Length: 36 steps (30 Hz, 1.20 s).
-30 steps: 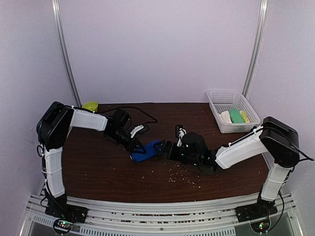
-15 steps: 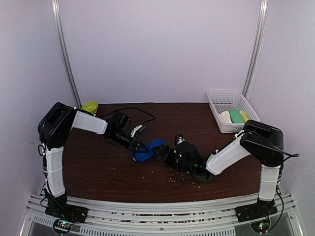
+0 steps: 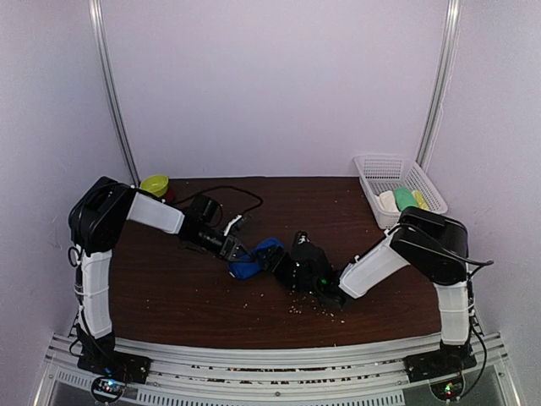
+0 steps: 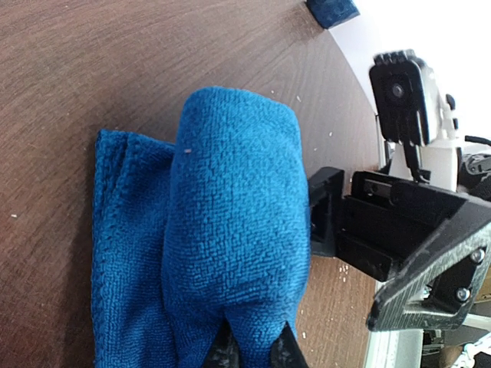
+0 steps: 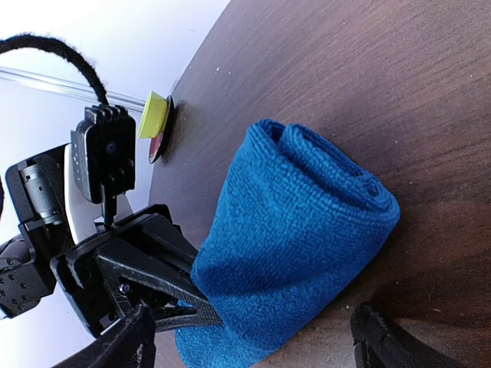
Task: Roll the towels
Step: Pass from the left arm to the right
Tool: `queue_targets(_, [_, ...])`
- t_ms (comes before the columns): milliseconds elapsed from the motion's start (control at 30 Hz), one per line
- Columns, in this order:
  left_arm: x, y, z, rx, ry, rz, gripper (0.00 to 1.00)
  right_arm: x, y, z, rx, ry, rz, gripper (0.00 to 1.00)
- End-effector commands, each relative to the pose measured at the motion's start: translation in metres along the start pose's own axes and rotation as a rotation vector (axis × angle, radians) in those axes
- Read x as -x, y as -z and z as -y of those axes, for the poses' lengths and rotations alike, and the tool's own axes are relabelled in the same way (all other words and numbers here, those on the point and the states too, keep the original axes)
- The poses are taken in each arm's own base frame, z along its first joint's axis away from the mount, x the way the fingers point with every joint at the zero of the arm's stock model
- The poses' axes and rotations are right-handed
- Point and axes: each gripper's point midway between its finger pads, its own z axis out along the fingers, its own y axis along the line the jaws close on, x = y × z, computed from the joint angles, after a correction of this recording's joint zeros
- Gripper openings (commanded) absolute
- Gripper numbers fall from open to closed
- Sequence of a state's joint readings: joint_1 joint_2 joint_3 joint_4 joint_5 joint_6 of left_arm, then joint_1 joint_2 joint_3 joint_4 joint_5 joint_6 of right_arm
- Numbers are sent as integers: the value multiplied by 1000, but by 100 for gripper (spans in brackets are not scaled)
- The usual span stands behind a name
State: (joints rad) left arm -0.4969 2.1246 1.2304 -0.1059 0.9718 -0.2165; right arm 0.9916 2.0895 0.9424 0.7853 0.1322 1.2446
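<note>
Spiral end of blue towel (image 5: 299,245), right wrist view only

The left gripper (image 3: 237,251) and right gripper (image 3: 277,259) flanked the rolled royal-blue cloth towel (image 3: 254,262), blocking both sides; the dark wooden table (image 3: 169,296) nearer and beyond it lay free.

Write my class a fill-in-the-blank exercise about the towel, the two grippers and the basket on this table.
1. The left gripper is shut on one end of the ____ towel.
2. The right gripper faces the rolled part with its jaws ____.
3. The white basket stands at the far ____ corner of the table.
Missing words: blue; open; right.
</note>
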Motion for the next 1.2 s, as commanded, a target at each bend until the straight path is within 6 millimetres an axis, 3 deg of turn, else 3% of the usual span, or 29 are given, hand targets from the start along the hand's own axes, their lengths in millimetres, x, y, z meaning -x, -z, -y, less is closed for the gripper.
queue_targets(0, [-49, -15, -29, 47, 159, -102, 0, -2, -11, 10, -26, -22, -11, 88])
queue_targets(333, [-49, -11, -32, 20, 171, -107, 0, -2, -33, 32, -59, -16, -33, 87])
queue_targets(567, [-46, -3, -43, 13, 221, -83, 0, -11, -43, 28, -60, 4, -77, 87])
queue_targets(933, [-50, -4, -45, 7, 230, -91, 0, -23, -55, 39, -94, 25, -122, 87])
queue_targets(1167, [-51, -6, -43, -16, 230, -97, 0, -30, -63, 45, -98, 30, -151, 70])
